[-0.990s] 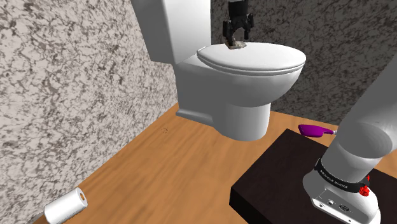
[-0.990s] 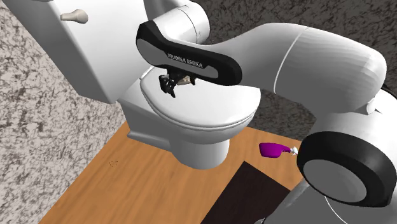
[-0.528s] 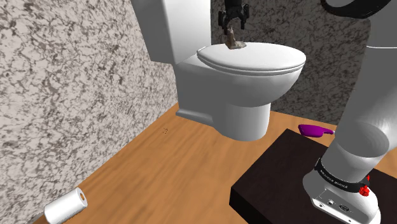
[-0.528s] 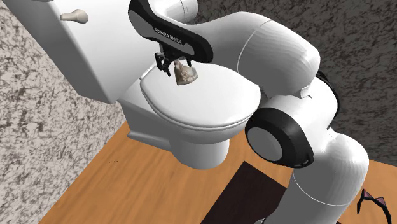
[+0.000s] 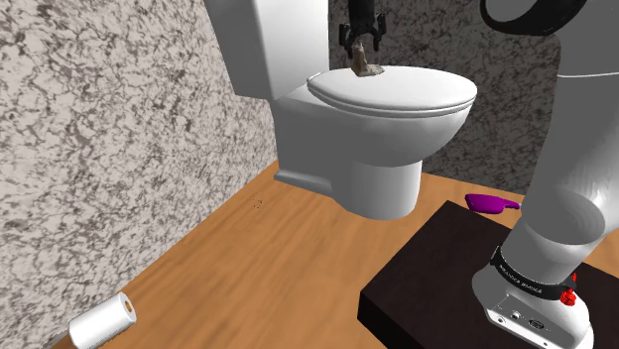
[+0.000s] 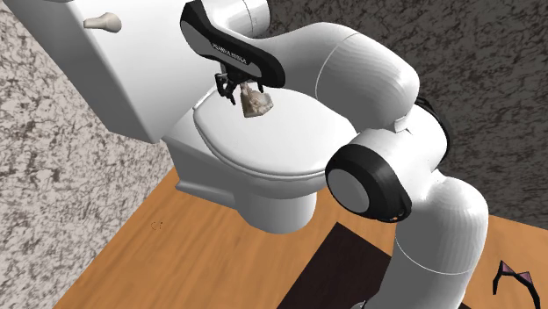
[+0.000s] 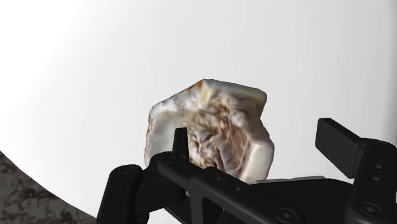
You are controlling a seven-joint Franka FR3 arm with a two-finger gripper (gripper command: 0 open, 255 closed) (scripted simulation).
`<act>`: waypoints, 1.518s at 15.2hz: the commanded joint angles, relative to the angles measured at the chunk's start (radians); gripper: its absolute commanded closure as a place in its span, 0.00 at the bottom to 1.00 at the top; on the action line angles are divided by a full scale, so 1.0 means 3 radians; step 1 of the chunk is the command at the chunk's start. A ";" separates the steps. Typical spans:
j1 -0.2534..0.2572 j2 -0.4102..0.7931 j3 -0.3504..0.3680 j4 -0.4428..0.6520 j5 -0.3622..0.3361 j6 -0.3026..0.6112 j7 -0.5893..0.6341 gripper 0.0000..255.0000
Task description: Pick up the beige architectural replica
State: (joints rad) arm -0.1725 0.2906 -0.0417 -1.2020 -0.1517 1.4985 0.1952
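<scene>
Over the back of the toilet lid, right up by the tank, there's our small, lumpy, beige-and-brown architectural replica point(image 7: 210, 130), sitting directly under the all-black two-finger gripper point(image 5: 362, 42). Its narrow top reaches up into the claw and its wider bottom is down by the lid's rear edge; whether it touches the lid, I cannot tell. Is the claw clamped on it or just standing around it? Cannot tell that either from these angles. From the wrist camera the replica looks rough, creamy at the edges and brown-streaked in the middle, against plain white. Stepping out: the smooth white oval lid point(image 5: 397, 91) is closed on the white toilet bowl point(image 5: 382, 164), and the white tank point(image 5: 268, 45) behind it carries a beige flush lever point(image 6: 103, 19). The white arm point(image 6: 360, 79) arcs high over the bowl from the dark brown box stand point(image 5: 427, 288). Grey mottled stone-look walls point(image 5: 109, 129) close in the corner, with a wood-grain floor point(image 5: 268, 258) below. On that floor a purple thing point(image 5: 491, 203) with a white tip lies between the toilet's base and the stand. Well apart, at the shoulder view's lower left, a white toilet-paper roll point(image 5: 101, 322) lies on its side.
</scene>
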 commanded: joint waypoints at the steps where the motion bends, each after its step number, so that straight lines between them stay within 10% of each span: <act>1: -0.0002 -0.0033 0.0001 -0.0162 0.0000 0.0130 0.0018 0.00; 3: -0.0002 -0.0033 0.0001 -0.0163 0.0000 0.0130 0.0018 0.00; 4: -0.0001 -0.0029 0.0001 -0.0154 0.0000 0.0125 0.0019 1.00; 13: -0.0002 -0.0033 0.0001 -0.0162 0.0000 0.0130 0.0018 1.00; 23: 0.0001 0.0269 -0.0007 0.0759 0.0003 -0.0483 -0.0074 1.00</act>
State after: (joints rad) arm -0.1723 0.3516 -0.0432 -1.0254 -0.1508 1.3843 0.1775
